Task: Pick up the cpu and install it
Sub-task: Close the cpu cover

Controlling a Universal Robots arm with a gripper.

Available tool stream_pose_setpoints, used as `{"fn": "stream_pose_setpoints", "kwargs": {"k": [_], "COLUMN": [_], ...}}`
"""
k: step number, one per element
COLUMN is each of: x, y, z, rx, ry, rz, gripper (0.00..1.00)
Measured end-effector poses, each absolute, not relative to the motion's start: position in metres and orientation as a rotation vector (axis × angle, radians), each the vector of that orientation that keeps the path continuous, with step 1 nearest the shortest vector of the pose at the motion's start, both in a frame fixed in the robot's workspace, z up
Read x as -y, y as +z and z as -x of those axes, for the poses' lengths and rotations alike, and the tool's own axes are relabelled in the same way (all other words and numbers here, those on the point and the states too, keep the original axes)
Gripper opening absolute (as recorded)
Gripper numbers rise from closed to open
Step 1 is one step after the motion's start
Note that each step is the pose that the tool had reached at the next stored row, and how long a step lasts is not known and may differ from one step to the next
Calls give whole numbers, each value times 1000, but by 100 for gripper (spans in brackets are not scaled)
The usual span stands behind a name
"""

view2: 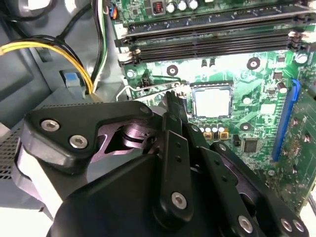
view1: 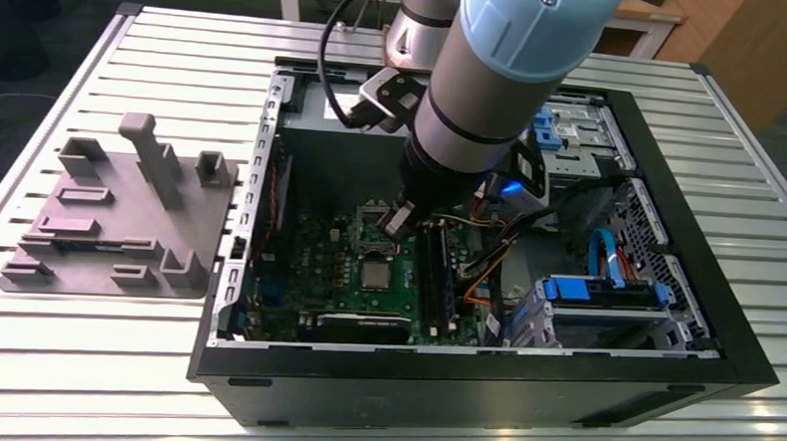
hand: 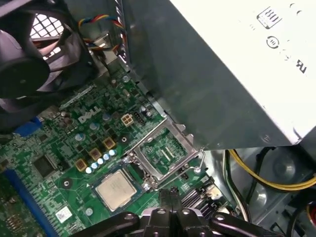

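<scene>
The cpu (view1: 375, 274) is a small silver square lying flat in its socket on the green motherboard (view1: 324, 277), inside the open computer case. In both wrist views the cpu (view2: 212, 101) (hand: 117, 190) sits just beside the black fingers. The socket's metal frame (hand: 165, 150) stands flipped open next to the chip, and its thin wire lever (view2: 148, 89) runs past the fingertips. My gripper (view1: 400, 221) (view2: 174, 98) (hand: 168, 196) hovers low over the board at the socket's edge, shut, with nothing visible between its fingers.
Long black memory sticks (view1: 434, 272) (view2: 207, 39) lie close to the socket. A black fan (hand: 24, 64), the grey power supply box (hand: 237, 64) and yellow cables (view2: 44, 47) crowd the case. A grey fixture plate (view1: 115, 218) rests on the slatted table at the exterior view's left.
</scene>
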State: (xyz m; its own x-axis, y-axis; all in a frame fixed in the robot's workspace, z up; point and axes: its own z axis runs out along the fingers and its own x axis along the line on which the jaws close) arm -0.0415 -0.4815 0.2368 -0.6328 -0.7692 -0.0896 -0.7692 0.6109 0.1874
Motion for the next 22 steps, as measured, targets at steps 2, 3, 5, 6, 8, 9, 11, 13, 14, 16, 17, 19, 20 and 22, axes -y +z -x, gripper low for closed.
{"fn": "stream_pose_setpoints", "kwargs": {"k": [2, 3, 5, 6, 8, 9, 11, 13, 14, 16, 17, 19, 20, 22], "x": [481, 481, 481, 481, 481, 481, 481, 481, 481, 481, 481, 481, 481, 481], "y": [236, 236, 236, 236, 236, 236, 236, 236, 236, 236, 236, 236, 236, 236], "z": [41, 41, 41, 41, 41, 41, 41, 41, 41, 41, 41, 41, 41, 41], "rx": [-2801, -2791, -2788, -2788, -2788, -2788, -2788, -2788, -2788, -2788, -2788, -2788, -2784, -2764], "ry": [366, 386, 393, 393, 393, 393, 393, 393, 393, 393, 393, 394, 401, 443], "rz": [1349, 1349, 1349, 1349, 1349, 1349, 1349, 1349, 1349, 1349, 1349, 1349, 1348, 1347], "gripper": [10, 10, 10, 10, 10, 10, 10, 10, 10, 10, 10, 10, 10, 10]}}
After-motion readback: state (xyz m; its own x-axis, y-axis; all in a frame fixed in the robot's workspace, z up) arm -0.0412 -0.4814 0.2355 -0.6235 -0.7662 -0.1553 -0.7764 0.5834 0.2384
